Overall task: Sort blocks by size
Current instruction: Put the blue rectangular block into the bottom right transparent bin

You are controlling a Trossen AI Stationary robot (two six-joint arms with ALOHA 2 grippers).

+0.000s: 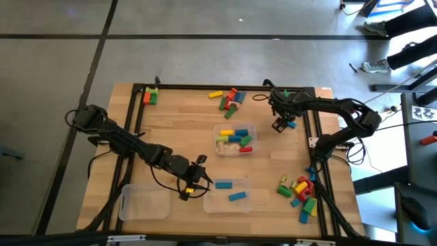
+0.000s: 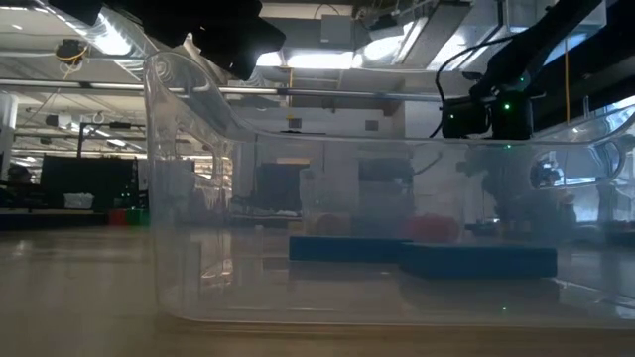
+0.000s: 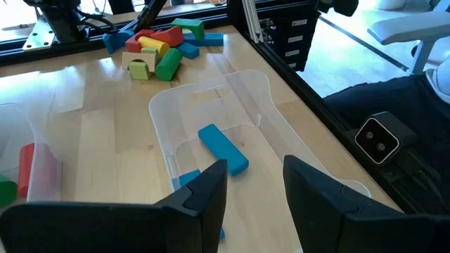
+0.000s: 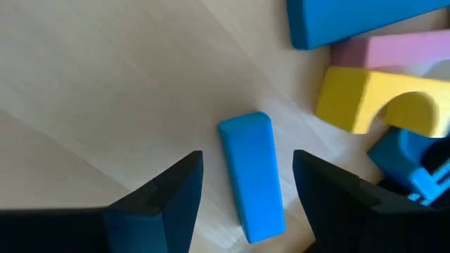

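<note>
A small blue bar block (image 4: 253, 179) lies flat on the wooden table, at the far right. My right gripper (image 4: 247, 154) points down over it, open, one finger on either side of the bar with a gap to each. In the high view this gripper (image 1: 282, 125) is beside the right frame rail. My left gripper (image 3: 256, 172) is mostly shut with nothing between its fingers, at the left end of the near clear tray (image 1: 242, 202). That tray holds two blue blocks (image 3: 221, 149), also seen through its wall in the low view (image 2: 476, 258).
Beside the blue bar lie a larger blue block (image 4: 365, 17), a pink one (image 4: 394, 50) and a yellow arch (image 4: 373, 105). The middle tray (image 1: 253, 127) holds several blocks. A bare tray (image 1: 143, 203) sits near left. Block piles lie far middle (image 1: 229, 99), far left (image 1: 150, 96) and near right (image 1: 300, 195).
</note>
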